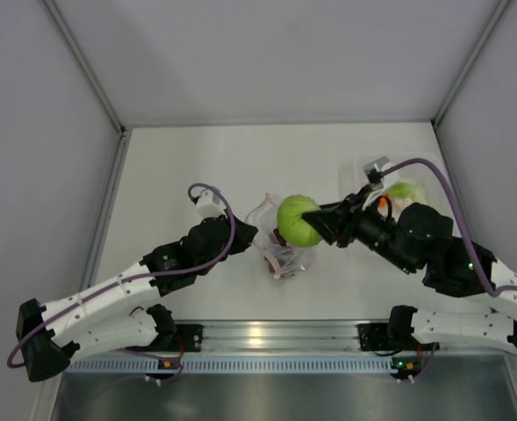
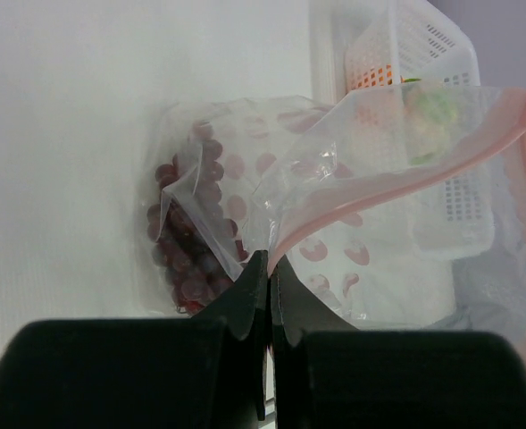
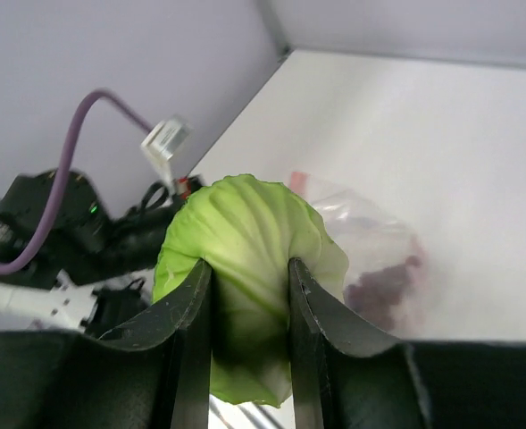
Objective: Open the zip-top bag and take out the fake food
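Green leafy fake food (image 1: 297, 219) is clamped between the right fingers (image 1: 321, 221), part-open around it, high over the zip-top bag (image 2: 236, 170). The bag lies mid-surface (image 1: 197, 167) with the grape bunch (image 2: 187, 241) inside. The left fingers (image 2: 264, 279) are closed tight, pinching the bag's pink-strip edge. The white basket (image 2: 441, 54) nearby holds 2 pieces, orange and pale green.

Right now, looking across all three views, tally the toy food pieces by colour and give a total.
Bright green: 1, cabbage
Dark purple-red: 1, grape bunch in the zip-top bag
Orange: 1, fruit in the white basket
Pale green-white: 1, leafy vegetable in the basket
Total: 4
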